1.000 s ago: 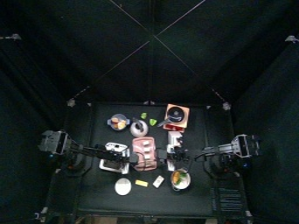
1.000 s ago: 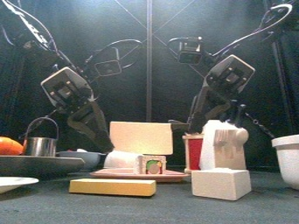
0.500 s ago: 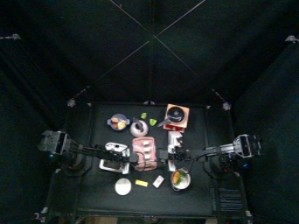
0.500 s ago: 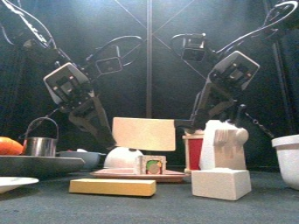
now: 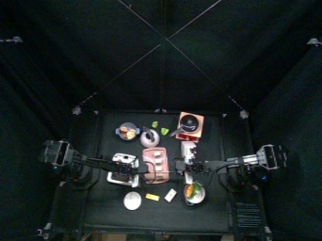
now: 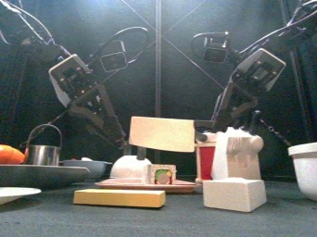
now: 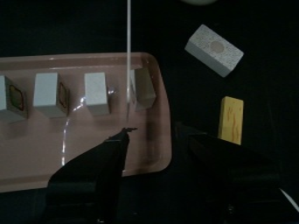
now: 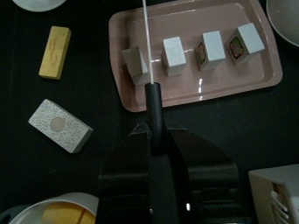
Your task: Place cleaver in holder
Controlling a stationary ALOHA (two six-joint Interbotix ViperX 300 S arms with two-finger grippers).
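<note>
black table (image 5: pixel 107 212), pink tray (image 5: pixel 157 168), holder (image 6: pixel 238 153)

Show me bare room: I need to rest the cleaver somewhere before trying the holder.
The pink tray is bare along one side of its row of blocks. Bare table lies between tray, yellow bar and speckled block. Crowded around the holder.

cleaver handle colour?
Black; the cleaver has a dark handle between the right gripper's fingers and a whitish blade. The right wrist view shows it best.

A pink tray (image 8: pixel 198 83) holds four small blocks (image 8: pixel 176 52); a yellow bar (image 8: pixel 54 51) lies beside it.
</note>
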